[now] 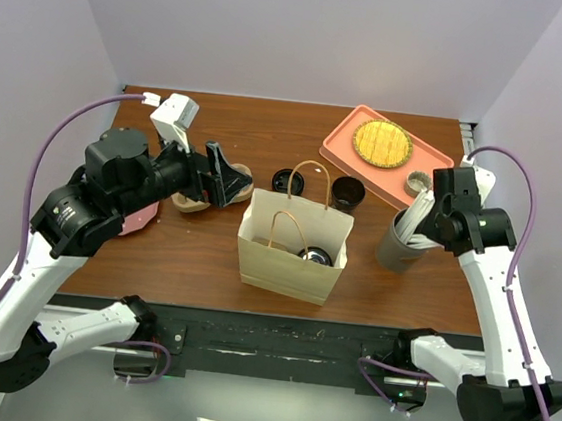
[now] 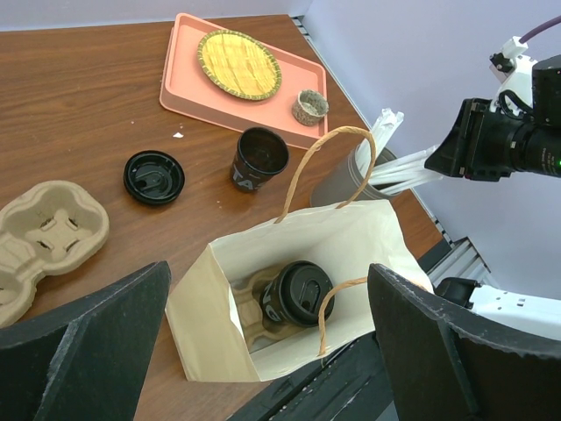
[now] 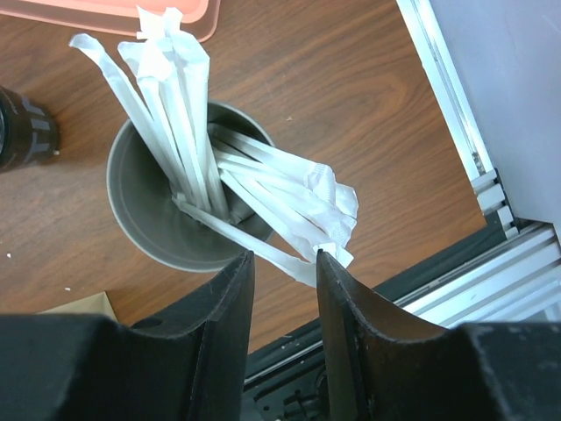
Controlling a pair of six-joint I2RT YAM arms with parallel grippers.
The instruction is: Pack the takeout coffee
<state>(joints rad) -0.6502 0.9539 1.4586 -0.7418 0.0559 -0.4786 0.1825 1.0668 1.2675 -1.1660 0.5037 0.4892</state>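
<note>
**Operator:** Report the left side.

**Unit:** My left jaws are fully released and grasp nothing. Both fingers (image 2: pixel 83 351) stand wide apart. They hover to the left of the paper bag (image 1: pixel 291 257), near the tan pulp carrier (image 2: pixel 48 232). My wrist camera looks down into the bag's open mouth.

**Operator:** Report the right side.

**Unit:** My right jaws are narrowed to a slim gap. They hang over the grey cup (image 3: pixel 145 219), which stands near the right edge of the worktop (image 1: pixel 196 252). The end of one white wrapped utensil (image 3: pixel 280 260) lies between the fingers (image 3: pixel 219 324). I cannot tell whether it is clamped.

**Operator:** Locate the takeout coffee.

**Unit:** The takeout coffee (image 2: pixel 298 294) is a black cup with its lid fitted. It sits at the bottom of the bag, apart from both arms. I cannot tell whether it stands upright or leans.

**Operator:** List the remaining items.

**Unit:** A second black cup (image 1: pixel 347 192), without a lid, stands upright on the worktop between the bag and the pink tray (image 2: pixel 188 92). A loose black lid (image 1: pixel 286 180) lies flat to its left, not touching it. The tray carries a woven yellow disc (image 1: pixel 383 143) and a small cup (image 1: pixel 418 183).
</note>
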